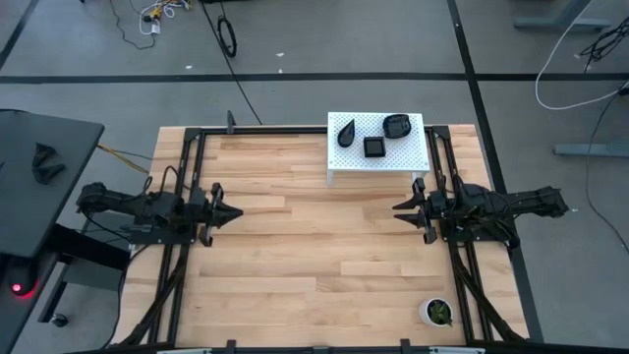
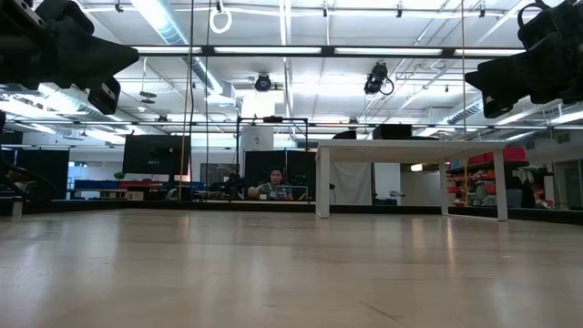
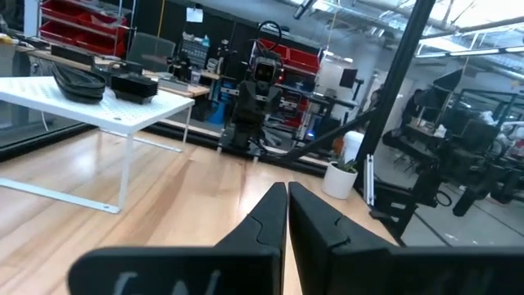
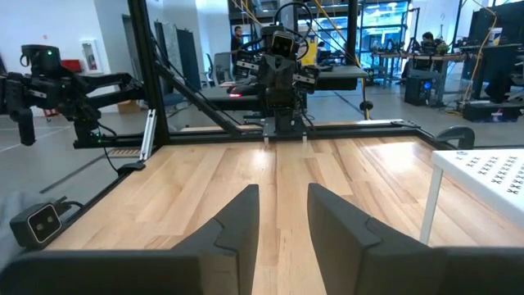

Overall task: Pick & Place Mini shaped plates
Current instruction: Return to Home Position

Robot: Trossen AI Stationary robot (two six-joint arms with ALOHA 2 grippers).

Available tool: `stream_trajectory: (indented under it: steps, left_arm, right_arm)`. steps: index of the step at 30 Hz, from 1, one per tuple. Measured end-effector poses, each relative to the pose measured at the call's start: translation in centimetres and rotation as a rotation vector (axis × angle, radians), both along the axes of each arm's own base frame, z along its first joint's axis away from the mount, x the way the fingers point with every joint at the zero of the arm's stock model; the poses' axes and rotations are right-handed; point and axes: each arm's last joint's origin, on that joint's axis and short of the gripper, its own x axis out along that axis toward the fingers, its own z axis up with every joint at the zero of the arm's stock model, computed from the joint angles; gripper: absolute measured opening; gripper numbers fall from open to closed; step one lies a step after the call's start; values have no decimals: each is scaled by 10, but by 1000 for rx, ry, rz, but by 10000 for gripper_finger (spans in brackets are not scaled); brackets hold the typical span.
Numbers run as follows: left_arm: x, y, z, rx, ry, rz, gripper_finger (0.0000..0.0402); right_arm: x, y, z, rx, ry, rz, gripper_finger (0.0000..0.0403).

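The left claw is hanging over the left side of the tabletop, its fingers pressing together with nothing between them. That empty, level pose is fitting an arm that is parking rather than reaching.

Toward the far middle, the mini shaped plates are sitting in three black piles on the white shelf: one teardrop, one square, one rounded. Each pile is standing apart from the others, which is pointing to sorting by shape.

The right claw is hovering near the shelf's right end, facing the left arm, with its fingers standing moderately apart and gripping nothing. No plates are lying on the pale wood planks, so the placing is looking finished.

A white pot with a green plant is standing by the right corner away from the shelf. Grey floor with dark tape lines and loose cables is surrounding the frame, and the low view is showing a lit workshop beyond.
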Motion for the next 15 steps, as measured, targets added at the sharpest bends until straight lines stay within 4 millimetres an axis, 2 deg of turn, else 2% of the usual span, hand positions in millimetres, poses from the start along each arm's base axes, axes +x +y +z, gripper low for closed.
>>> stream_trajectory:
  steps: [15]
  left_arm:
    - [0,0,1,-2,-8,-3,21]
  right_arm:
    - [0,0,0,0,0,0,110]
